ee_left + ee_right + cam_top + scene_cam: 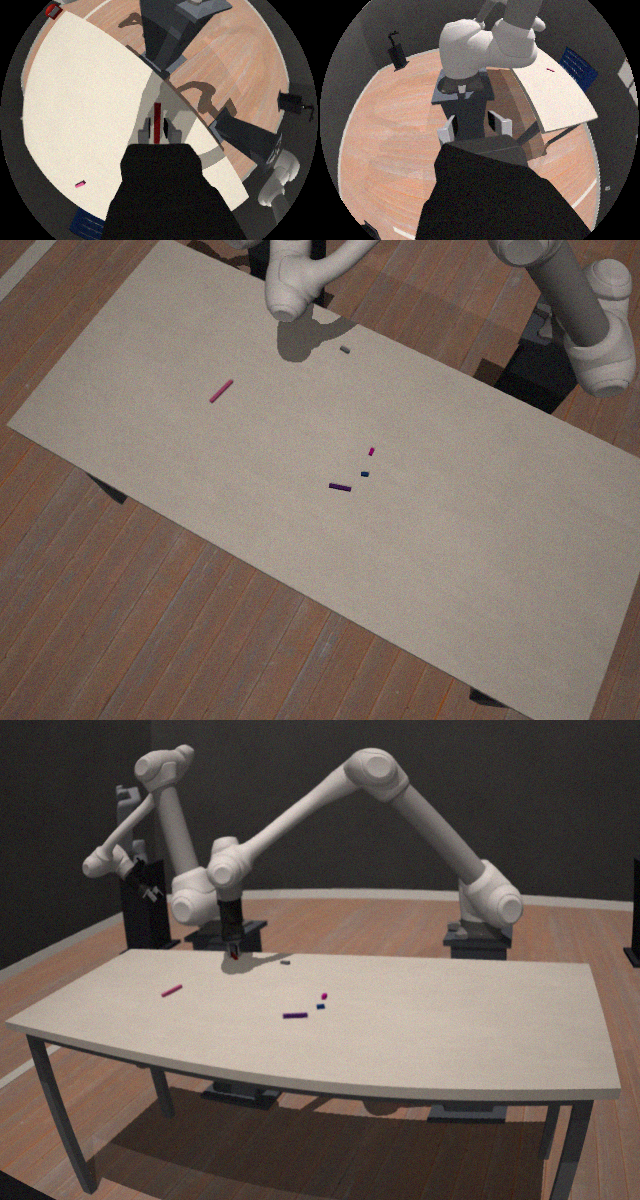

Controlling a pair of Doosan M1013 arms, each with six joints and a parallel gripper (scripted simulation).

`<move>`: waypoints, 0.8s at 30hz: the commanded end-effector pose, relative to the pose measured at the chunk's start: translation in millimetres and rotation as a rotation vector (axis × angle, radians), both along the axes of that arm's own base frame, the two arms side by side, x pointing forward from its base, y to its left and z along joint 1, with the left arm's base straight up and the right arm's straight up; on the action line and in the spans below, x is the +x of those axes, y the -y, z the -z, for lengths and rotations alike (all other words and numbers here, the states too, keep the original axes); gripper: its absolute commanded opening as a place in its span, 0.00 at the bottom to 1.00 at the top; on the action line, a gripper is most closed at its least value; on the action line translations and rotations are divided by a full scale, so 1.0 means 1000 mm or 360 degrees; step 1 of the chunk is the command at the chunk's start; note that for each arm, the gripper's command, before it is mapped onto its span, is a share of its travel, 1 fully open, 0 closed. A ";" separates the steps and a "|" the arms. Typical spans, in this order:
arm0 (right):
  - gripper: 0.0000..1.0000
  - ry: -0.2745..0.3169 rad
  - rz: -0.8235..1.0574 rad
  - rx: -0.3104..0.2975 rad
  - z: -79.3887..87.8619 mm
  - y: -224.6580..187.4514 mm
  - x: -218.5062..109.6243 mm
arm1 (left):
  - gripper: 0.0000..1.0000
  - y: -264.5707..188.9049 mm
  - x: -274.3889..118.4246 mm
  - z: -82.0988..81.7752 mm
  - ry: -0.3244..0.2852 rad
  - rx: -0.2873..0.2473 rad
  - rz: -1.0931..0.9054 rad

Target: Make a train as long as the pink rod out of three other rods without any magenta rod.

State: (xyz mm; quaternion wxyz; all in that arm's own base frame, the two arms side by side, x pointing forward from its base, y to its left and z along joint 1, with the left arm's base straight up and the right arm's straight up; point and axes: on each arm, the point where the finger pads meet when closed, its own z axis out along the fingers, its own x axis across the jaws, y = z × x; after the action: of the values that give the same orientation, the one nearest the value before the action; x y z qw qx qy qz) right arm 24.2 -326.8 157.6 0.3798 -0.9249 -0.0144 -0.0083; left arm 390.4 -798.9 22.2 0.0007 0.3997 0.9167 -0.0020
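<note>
My left gripper (234,949) (157,123) is partly open, low over the table's back edge, its fingers on either side of a red rod (234,956) (157,114) with gaps visible; in the top view the arm hides both. The pink rod (221,390) (172,990), grey rod (344,349) (284,962), magenta rod (371,451) (324,996), blue rod (364,474) (320,1006) and purple rod (340,487) (295,1015) lie apart on the table. My right gripper (152,894) (472,119) is open and empty, off the table.
The table (465,550) (439,1040) carries the rods. The blue rod lies between the purple and magenta rods, touching neither. The left arm (305,813) reaches over the back of the table. The right arm (175,823) stands behind the table's left part in the exterior view.
</note>
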 end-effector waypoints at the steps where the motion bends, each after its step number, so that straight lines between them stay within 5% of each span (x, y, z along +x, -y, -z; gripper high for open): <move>1: 1.00 0.0018 0.0011 0.0009 -0.001 -0.003 0.001 | 0.54 -0.003 -0.002 0.004 0.0003 0.0011 -0.0004; 16: 1.00 0.0018 0.0011 0.0009 -0.001 -0.003 0.001 | 0.54 -0.003 -0.002 0.004 0.0003 0.0011 -0.0004; 17: 1.00 0.0018 0.0011 0.0009 -0.001 -0.003 0.001 | 0.24 -0.003 -0.002 0.004 0.0003 0.0011 -0.0004; 24: 1.00 0.0018 0.0011 0.0009 -0.001 -0.003 0.001 | 0.24 -0.003 -0.002 0.004 0.0003 0.0011 -0.0004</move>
State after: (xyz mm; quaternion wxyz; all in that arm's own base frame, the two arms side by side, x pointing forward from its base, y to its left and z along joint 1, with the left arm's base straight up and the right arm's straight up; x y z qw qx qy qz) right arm 24.2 -326.8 157.6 0.3798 -0.9249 -0.0144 -0.0083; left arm 390.4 -798.9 22.2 0.0007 0.3997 0.9167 -0.0020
